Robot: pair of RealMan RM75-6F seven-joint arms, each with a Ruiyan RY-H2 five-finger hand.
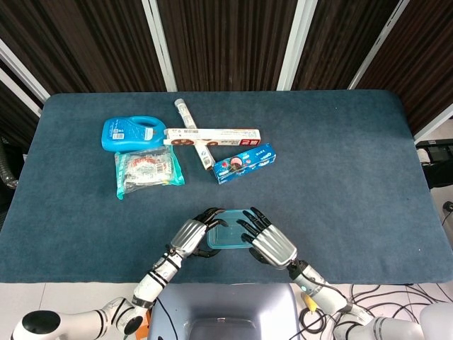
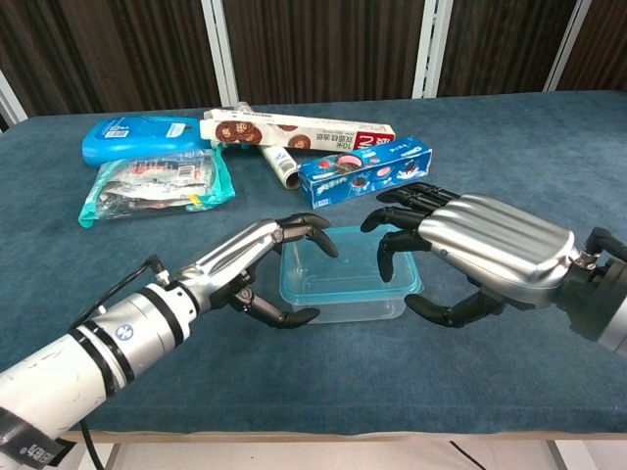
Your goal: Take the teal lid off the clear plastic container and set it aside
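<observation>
Translucent plastic container (image 2: 343,284), matt cloth table (image 2: 294,372)

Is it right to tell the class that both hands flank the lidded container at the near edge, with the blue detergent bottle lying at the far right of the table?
Not quite. The head view shows the blue detergent bottle at the far left of the table, not the right. The rest holds: the left hand and right hand flank the clear container, its teal lid on.

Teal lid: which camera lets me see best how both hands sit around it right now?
Chest view. It shows the teal lid side-on on the clear container, with the left hand and right hand curled at either end. The head view looks straight down, so both hands cover its ends.
</observation>
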